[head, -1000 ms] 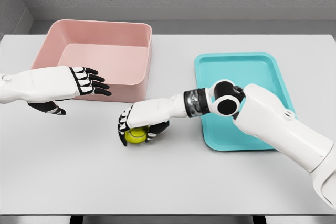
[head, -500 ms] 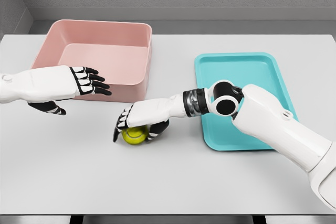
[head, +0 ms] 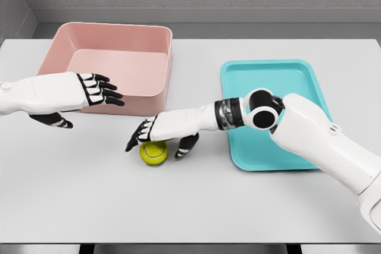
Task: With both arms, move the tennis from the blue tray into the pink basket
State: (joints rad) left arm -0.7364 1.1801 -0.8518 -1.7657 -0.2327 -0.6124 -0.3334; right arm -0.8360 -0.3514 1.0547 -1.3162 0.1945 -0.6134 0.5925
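- Right now the ball [head: 154, 152] sits on the bare counter [head: 196, 206], between the basket [head: 111, 63] and the tray [head: 271, 111], and inside neither one.
- Directly above it hangs the right robot hand [head: 156, 138], reached across from the tray side. Its fingers are spread and lifted, with fingertips to the ball's left and the thumb down at its right. It grips nothing; at most the palm grazes the top of the ball, and contact cannot be settled from this view.
- Off to the upper left, the left robot hand [head: 89, 90] hovers in front of the basket's near wall, well apart from the ball. Its fingers are extended and relaxed, pointing right, and it holds nothing.
- So the ball lies down and to the right of the left robot hand, toward the robot and toward the middle of the counter. A ball has no long axis, so approach angle matters little.
- Nearest by far is the right robot hand, but it looks to be letting go; the left robot hand stands nearer the basket.
- My reading: this is the handover point. The left robot hand likely needs to travel right and down to the ball, then carry it a short way back over the near wall.
- One risk: a freed ball may roll on the smooth counter.
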